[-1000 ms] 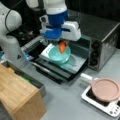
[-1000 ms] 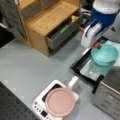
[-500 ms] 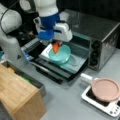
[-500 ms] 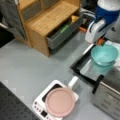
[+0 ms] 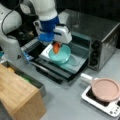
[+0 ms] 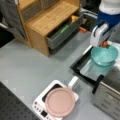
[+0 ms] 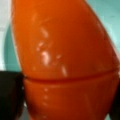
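In a front view you see the claw (image 5: 57,47) closed on a glossy orange carrot-shaped toy (image 5: 56,48), just above the round teal plastic bowl (image 5: 60,53). The bowl sits on the open door of the silver metal toaster oven (image 5: 100,32), near the desk's far edge.

In a front view the claw (image 6: 105,45) holds the toy over the bowl's (image 6: 104,55) far rim.

In the wrist view the toy (image 7: 67,60) fills the frame, teal behind it.
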Controlling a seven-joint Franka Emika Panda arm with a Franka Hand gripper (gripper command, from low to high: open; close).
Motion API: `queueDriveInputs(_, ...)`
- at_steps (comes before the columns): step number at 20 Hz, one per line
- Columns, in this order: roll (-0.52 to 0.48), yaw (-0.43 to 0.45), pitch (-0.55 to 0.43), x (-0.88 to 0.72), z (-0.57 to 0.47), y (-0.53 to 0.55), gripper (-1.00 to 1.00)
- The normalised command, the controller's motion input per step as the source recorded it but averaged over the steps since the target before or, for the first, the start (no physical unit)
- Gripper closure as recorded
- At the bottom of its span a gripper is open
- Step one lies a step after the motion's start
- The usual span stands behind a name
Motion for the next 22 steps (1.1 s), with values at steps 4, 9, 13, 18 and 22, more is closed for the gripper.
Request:
queueDriveInputs(4, 0.085, -0.007, -0.106, -0.13, -0.18, 0.16, 1.0)
queueDriveInputs(9, 0.112, -0.042, -0.129, -0.14, -0.16, 0.05, 1.0)
queueDriveInputs(13, 0.181, -0.07, -0.177, -0.14, -0.13, -0.07, 1.0)
queueDriveInputs(18, 0.208, -0.1, -0.202, -0.15, -0.09, -0.15, -1.0)
queueDriveInputs(22, 0.18, -0.092, -0.178, -0.19, -0.12, -0.12, -1.0)
